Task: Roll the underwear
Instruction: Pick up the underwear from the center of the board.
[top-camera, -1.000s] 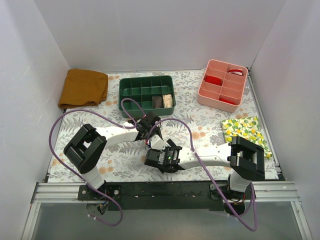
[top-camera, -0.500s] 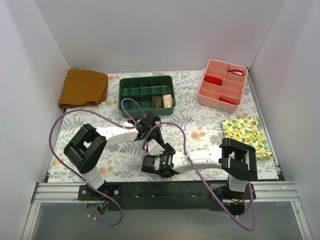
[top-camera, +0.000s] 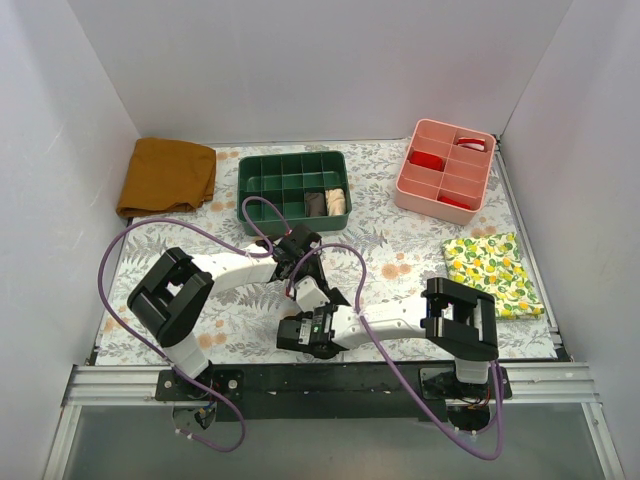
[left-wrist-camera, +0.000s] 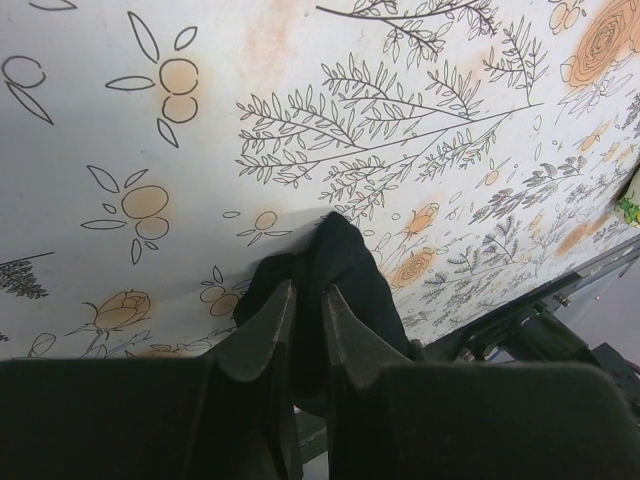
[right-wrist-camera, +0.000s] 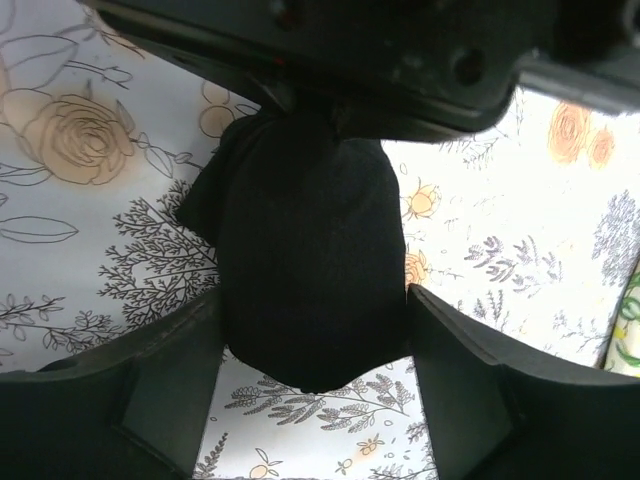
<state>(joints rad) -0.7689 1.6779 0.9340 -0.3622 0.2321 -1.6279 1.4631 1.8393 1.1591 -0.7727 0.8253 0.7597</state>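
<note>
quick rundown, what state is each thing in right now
underwear, bunched into a dark bundle, pinched at one end
left tool, shut on the underwear
right tool, open, straddling the underwear
green tray, rolled items in two compartments
pink tray, red items in some compartments
mustard cloth, folded
lemon-print cloth, folded flat

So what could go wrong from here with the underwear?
1. The left gripper pinches only a thin fold of the underwear; the bundle could unroll if released early.
2. The right gripper straddles the bundle close beside the left one, so closing might knock them together.
</note>
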